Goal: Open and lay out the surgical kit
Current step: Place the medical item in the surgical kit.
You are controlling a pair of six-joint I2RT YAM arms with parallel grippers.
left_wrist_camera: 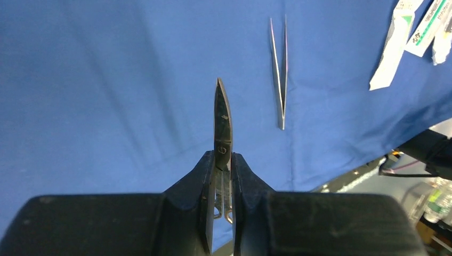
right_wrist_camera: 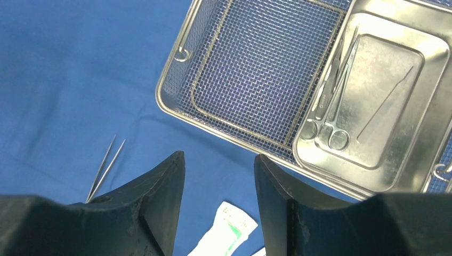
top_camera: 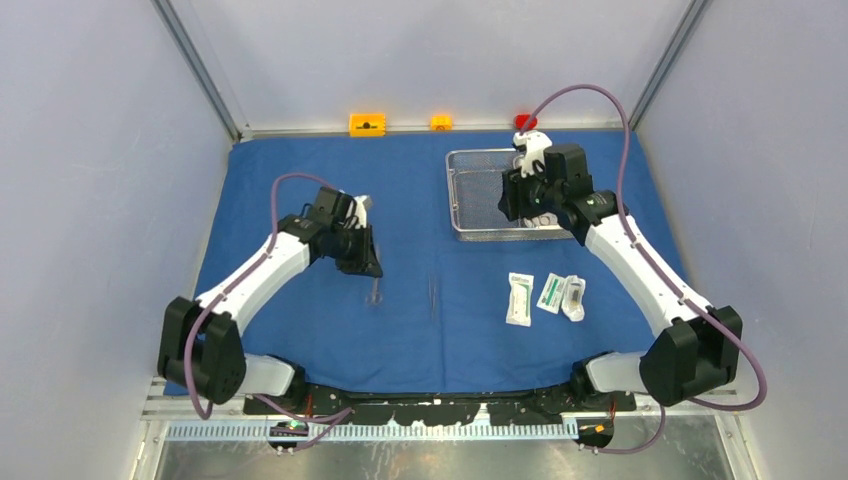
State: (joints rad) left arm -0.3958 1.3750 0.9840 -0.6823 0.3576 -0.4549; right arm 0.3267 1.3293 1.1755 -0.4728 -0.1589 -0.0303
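Scissors [left_wrist_camera: 223, 122] are pinched in the left gripper [left_wrist_camera: 223, 157], jaws narrowed right down on them around the pivot, curved blades sticking out past the fingertips over the blue cloth [left_wrist_camera: 106, 80]. Can't tell from any view whether the tips touch the cloth or hang just above it. Tweezers [left_wrist_camera: 280, 80] lie flat on the cloth just beside them, toward the right arm's side, not touching. Further that way the three white packets [top_camera: 545, 295] sit in a loose row, near each other. The wire-mesh basket [right_wrist_camera: 240, 69] is on the far right part of the cloth, and the steel tray [right_wrist_camera: 426, 160] sits inside it at one end, the other end just bare mesh. In the tray there's a ring-handled instrument and a flat-handled one lying side by side, plus a slim straight tool [right_wrist_camera: 386, 101] next to them. The right gripper [right_wrist_camera: 219, 157] hovers up by the basket with its jaws spread fairly wide and nothing between them. Two orange blocks [top_camera: 367, 124] and a red block [top_camera: 524, 122] sit off the cloth along the far edge.
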